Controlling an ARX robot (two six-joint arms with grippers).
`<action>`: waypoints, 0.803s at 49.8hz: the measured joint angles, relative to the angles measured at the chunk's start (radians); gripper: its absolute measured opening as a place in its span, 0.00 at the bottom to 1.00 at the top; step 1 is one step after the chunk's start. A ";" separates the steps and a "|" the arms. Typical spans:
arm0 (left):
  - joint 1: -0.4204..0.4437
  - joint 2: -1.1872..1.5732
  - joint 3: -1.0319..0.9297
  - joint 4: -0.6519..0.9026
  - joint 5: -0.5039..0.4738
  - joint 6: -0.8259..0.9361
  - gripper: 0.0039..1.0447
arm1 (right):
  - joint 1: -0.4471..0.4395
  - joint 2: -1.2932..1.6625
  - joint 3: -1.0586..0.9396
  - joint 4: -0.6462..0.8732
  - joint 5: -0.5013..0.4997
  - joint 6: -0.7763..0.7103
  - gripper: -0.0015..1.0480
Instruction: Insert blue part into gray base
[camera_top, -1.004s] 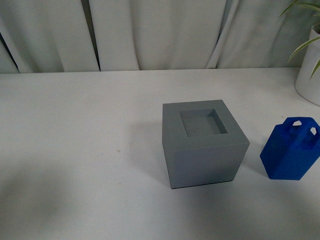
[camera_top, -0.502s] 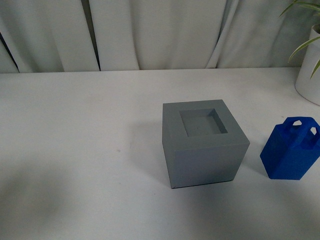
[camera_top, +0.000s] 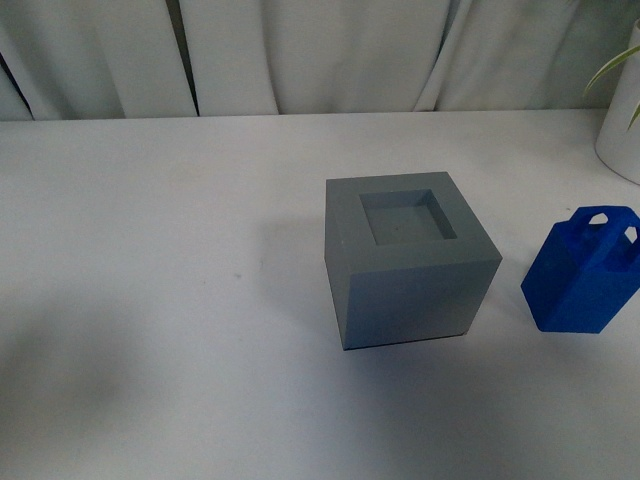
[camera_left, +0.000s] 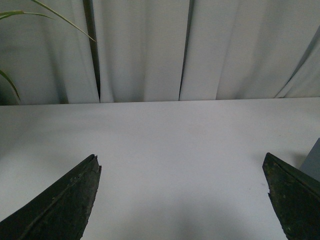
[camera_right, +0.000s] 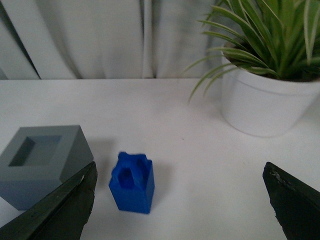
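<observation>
Hovering over the white table (camera_top: 150, 250), the right gripper (camera_right: 180, 165) has its two dark fingers (camera_right: 65, 210) spread wide and grips nothing. Ahead of that gap, the blue part (camera_right: 132, 185) stands upright on the tabletop with its looped handle on top, touched by neither finger. The gray base (camera_right: 42, 162) sits near it but apart, square recess facing up. From the front, the blue part stands to the right of the base with a strip of table between them, so it is not yet in the recess.

The left gripper (camera_left: 181, 157) is likewise wide open and holds nothing, with bare tabletop showing between its fingers and a sliver of the base's gray wall beside one of them. Beyond the blue part, toward the table's far right corner, is a white pot (camera_right: 265, 102) of long green leaves. A pale curtain (camera_top: 320, 55) hangs in folds along the back edge.
</observation>
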 joint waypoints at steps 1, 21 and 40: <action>0.000 0.000 0.000 0.000 0.000 0.000 0.94 | -0.003 0.017 0.008 0.010 -0.012 0.000 0.93; 0.000 0.000 0.000 0.000 0.000 0.000 0.94 | -0.032 0.601 0.488 -0.241 -0.399 -0.331 0.93; 0.000 0.000 0.000 0.000 0.000 0.000 0.94 | 0.048 1.037 0.976 -0.956 -0.229 -1.101 0.93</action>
